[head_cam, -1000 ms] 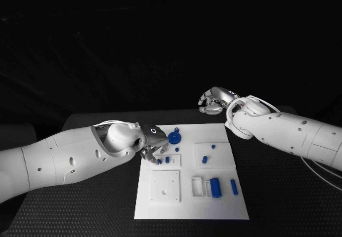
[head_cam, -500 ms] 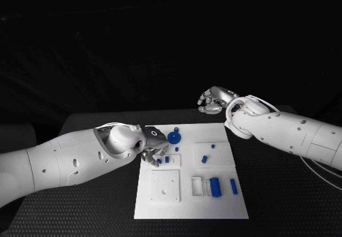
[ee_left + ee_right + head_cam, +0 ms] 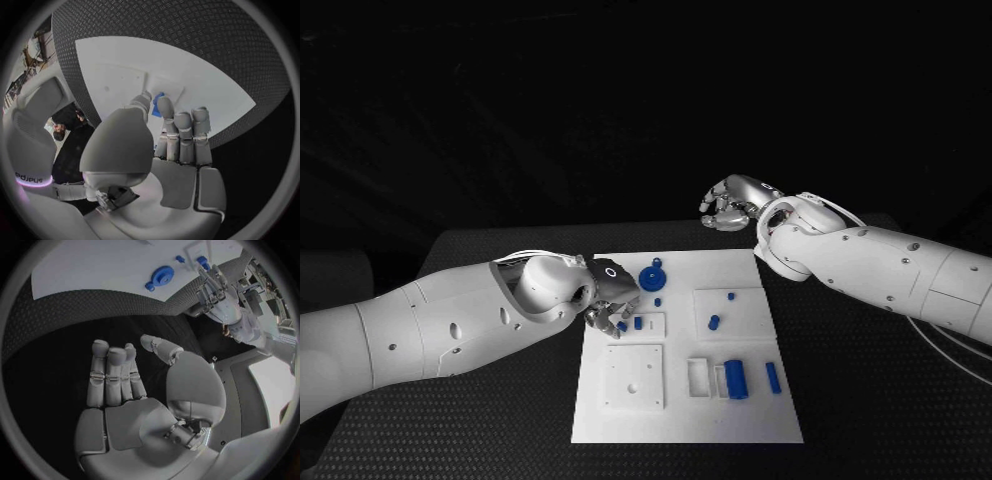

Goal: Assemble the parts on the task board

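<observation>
The white task board [image 3: 689, 420] lies in the middle of the black table. My left hand [image 3: 607, 302] reaches down at the board's left edge, over a small white plate [image 3: 651, 326]. Its thumb and a fingertip stand open around a small blue piece [image 3: 157, 97], right beside a short blue peg [image 3: 638, 323] on that plate. A blue gear [image 3: 655, 279] lies just behind the hand, also seen as the blue gear [image 3: 164, 275]. My right hand [image 3: 733, 203] hangs raised beyond the board's far edge, fingers [image 3: 112, 375] half curled and holding nothing.
More blue parts are on the board: two small pegs [image 3: 730, 296] [image 3: 714, 322] on the right, a block [image 3: 736, 378] and a bar [image 3: 772, 377] nearer the front. A white square plate [image 3: 633, 377] lies front left and a white frame [image 3: 700, 377] front middle.
My left hand has shifted slightly at the small plate, its fingertips staying by the peg. The right hand has not moved.
</observation>
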